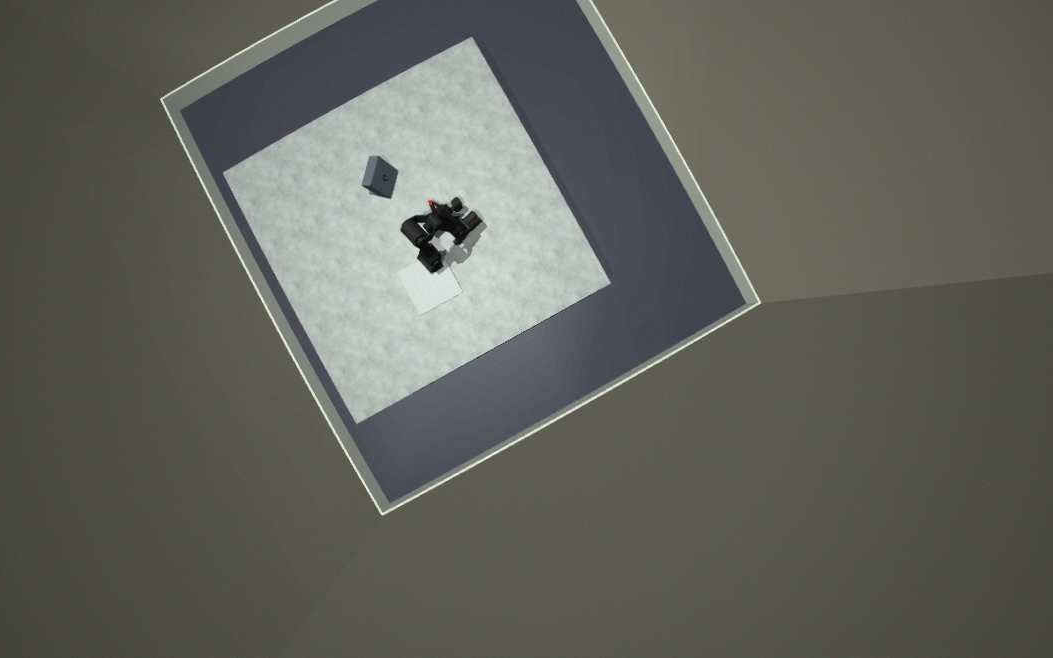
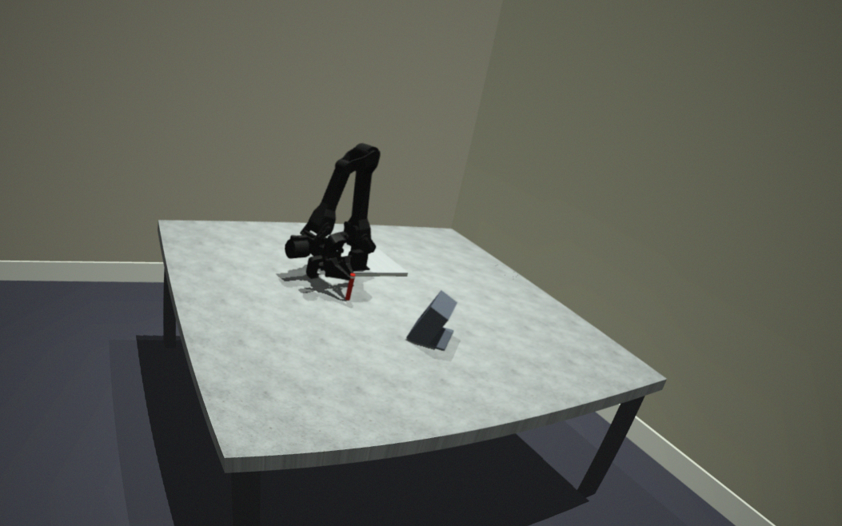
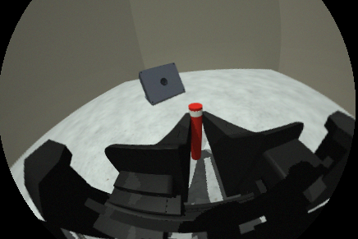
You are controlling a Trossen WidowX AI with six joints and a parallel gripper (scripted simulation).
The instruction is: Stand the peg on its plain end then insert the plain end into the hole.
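Note:
The red peg (image 1: 430, 202) (image 2: 349, 288) (image 3: 196, 134) stands close to upright, its white-banded end on top and its plain end down at or just above the table. In the exterior view it leans slightly. My gripper (image 2: 351, 276) (image 3: 195, 115) is low over the table and shut on the peg near the white band, with the red cap above the fingertips. The sloped panel (image 1: 380, 177) (image 2: 432, 320) (image 3: 156, 85) is blue-grey. Its dark hole (image 1: 385, 177) (image 3: 163, 81) faces the robot; the exterior view shows the panel from the side, with the hole hidden.
The table (image 1: 514, 220) (image 2: 319, 392) has a pale mottled top. A thin white plate (image 1: 432, 292) (image 2: 388, 263) lies at the arm's base. The panel's small foot (image 2: 444, 339) rests on the table behind its sloped face. The arm folds high above the gripper.

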